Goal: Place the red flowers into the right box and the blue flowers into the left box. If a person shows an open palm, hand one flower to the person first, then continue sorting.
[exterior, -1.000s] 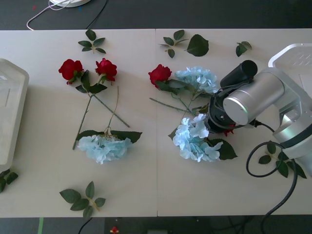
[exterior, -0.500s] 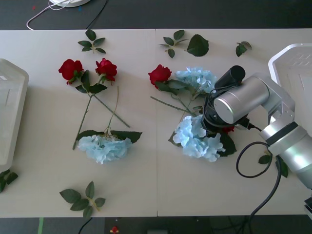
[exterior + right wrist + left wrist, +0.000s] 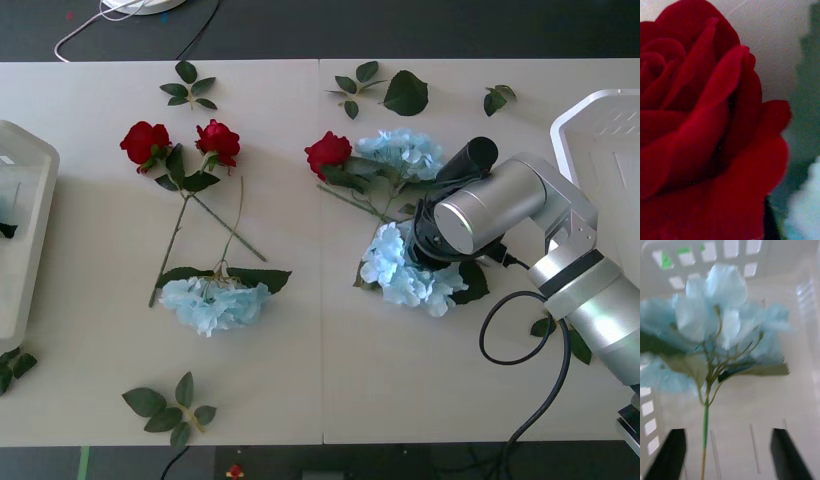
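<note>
Three red flowers (image 3: pixel 145 140) (image 3: pixel 218 140) (image 3: pixel 328 152) lie on the table's far half. Another red flower's head (image 3: pixel 696 123) sits very close in the right wrist view. Blue flowers lie at the near left (image 3: pixel 213 303), the far middle (image 3: pixel 403 152) and under my right arm (image 3: pixel 410 275). My right arm's wrist (image 3: pixel 480 215) hangs low over that cluster and hides its gripper. The right box (image 3: pixel 590 120) stands beyond it. In the left wrist view my left gripper (image 3: pixel 728 450) is open over a blue flower (image 3: pixel 718 311) lying inside the left box (image 3: pixel 20 200).
Loose green leaf sprigs lie at the far edge (image 3: pixel 188 88) (image 3: pixel 385 88) (image 3: pixel 497 98), the near left (image 3: pixel 172 405) and beside the left box (image 3: pixel 12 365). A black cable (image 3: pixel 520 330) loops from my right arm over the table's near right.
My right arm has moved left and farther over the flower cluster. The blue flower under it has slid toward the far side, and the red head beside it is now hidden.
</note>
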`<state>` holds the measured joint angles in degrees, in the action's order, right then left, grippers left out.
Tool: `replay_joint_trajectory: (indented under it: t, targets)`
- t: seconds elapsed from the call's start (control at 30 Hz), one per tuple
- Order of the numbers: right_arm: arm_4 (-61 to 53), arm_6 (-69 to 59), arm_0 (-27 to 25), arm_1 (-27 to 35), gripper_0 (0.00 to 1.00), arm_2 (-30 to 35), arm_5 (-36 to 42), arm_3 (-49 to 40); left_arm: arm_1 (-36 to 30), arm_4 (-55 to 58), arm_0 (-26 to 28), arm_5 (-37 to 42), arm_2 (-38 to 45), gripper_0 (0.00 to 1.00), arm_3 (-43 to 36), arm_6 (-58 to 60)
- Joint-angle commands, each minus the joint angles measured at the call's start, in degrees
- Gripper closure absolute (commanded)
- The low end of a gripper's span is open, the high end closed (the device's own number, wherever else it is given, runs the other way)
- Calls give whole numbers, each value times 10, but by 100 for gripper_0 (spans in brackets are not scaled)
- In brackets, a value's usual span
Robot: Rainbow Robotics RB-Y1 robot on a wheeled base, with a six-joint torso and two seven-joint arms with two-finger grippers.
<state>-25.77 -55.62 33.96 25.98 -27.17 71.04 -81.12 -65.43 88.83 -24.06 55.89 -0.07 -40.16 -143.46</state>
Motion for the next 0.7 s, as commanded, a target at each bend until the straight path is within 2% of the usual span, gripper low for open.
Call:
replay_joint_trajectory:
  t: [0.03,0.23,0.37,0.7]
  targets:
    - [1,-19,22,-8,100,-10,-6,-1,1,9,9,-6,16,0,-35,0]
    - [-8,-12,19,13,100,-10,18,-28,-2,-32,0,-7,16,0,-102,3]
    - [-19,-6,-5,47,100,-6,65,-111,-2,-101,-35,9,16,0,-141,16]
    - [-93,13,-81,152,100,42,163,-335,-2,-112,-161,186,16,0,-142,183]
